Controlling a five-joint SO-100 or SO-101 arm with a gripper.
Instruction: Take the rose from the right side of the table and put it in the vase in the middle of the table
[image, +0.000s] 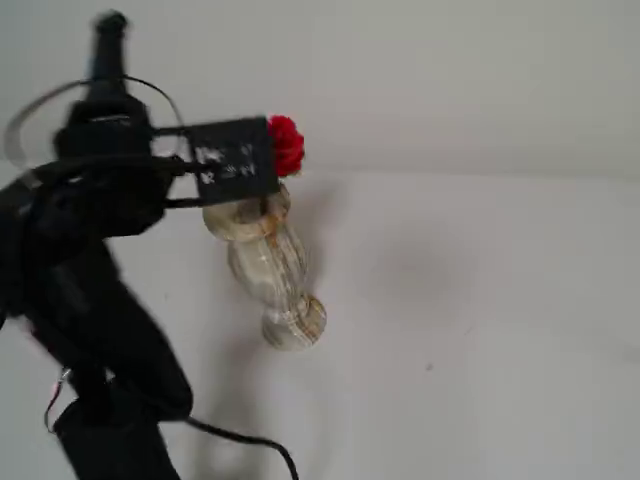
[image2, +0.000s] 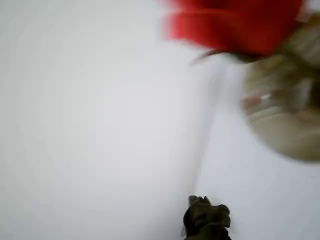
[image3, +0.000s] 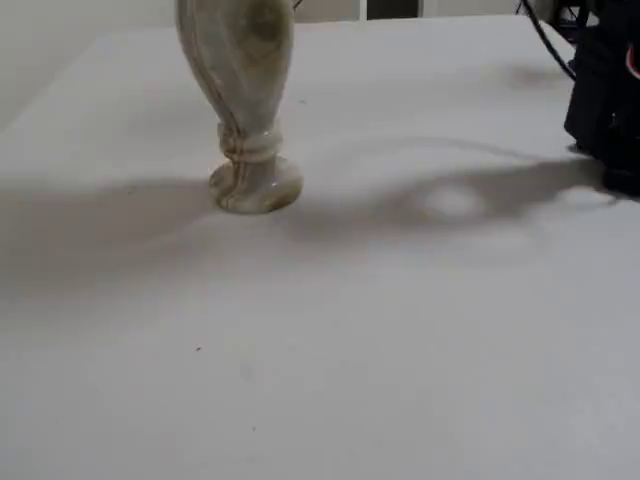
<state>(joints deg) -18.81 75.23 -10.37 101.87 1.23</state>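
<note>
The vase (image: 268, 268) of cream streaked stone stands upright on the white table (image: 480, 300). My gripper (image: 266, 168) reaches in from the left, right over the vase's rim. It looks open and off the rose, whose red bloom (image: 286, 145) sits a little past the rim. A thin stem piece runs down to the vase's mouth. The wrist view is blurred: the bloom (image2: 235, 22) is at the top, the vase (image2: 285, 115) at the right, a dark fingertip (image2: 206, 220) at the bottom. In the low fixed view only the vase's body and foot (image3: 255, 185) show.
The black arm (image: 90, 260) and its cable (image: 240, 440) fill the left of a fixed view. The arm's dark base (image3: 610, 100) is at the right edge of the low fixed view. The arm's shadow lies across the table (image3: 400, 330) beside the vase.
</note>
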